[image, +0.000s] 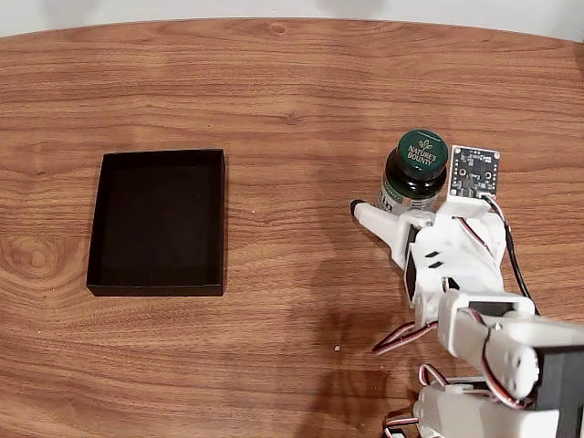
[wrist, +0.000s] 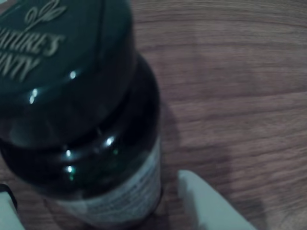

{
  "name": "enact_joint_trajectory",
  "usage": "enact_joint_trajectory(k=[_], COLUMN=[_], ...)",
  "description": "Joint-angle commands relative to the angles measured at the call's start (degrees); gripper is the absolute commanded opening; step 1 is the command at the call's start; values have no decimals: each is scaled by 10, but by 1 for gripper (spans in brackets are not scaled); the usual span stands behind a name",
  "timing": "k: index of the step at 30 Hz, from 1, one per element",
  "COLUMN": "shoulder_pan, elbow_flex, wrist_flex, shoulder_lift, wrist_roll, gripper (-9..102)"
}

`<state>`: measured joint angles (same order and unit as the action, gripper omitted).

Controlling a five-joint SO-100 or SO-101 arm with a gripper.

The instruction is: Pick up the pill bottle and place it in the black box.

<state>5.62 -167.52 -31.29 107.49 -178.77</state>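
GRIPPER (image: 394, 212): spread, straddling pill bottle (image: 415, 172), nothing clamped | RISK: off-centre closing tips upright bottle | TARGET: black box (image: 100, 224) well apart

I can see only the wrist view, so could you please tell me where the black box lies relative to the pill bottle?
Observer: In the fixed view the black box lies far left of the pill bottle, apart from it.
Operator: What lies between them?
Observer: Only bare wooden table.
Operator: From where does the arm approach?
Observer: From the lower right of the fixed view; the gripper sits at the bottle's near side, one white finger pointing left.
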Motion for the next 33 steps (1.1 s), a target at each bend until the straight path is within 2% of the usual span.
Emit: enact_joint_trajectory(k=[1, 23, 33], shoulder_pan=[-2, -14, -33], elbow_flex=[46, 94, 91], wrist_flex=[-28, -69, -128], shoulder_lift=[-12, -79, -104], wrist_roll=[5, 18, 62], gripper=[42, 43, 39])
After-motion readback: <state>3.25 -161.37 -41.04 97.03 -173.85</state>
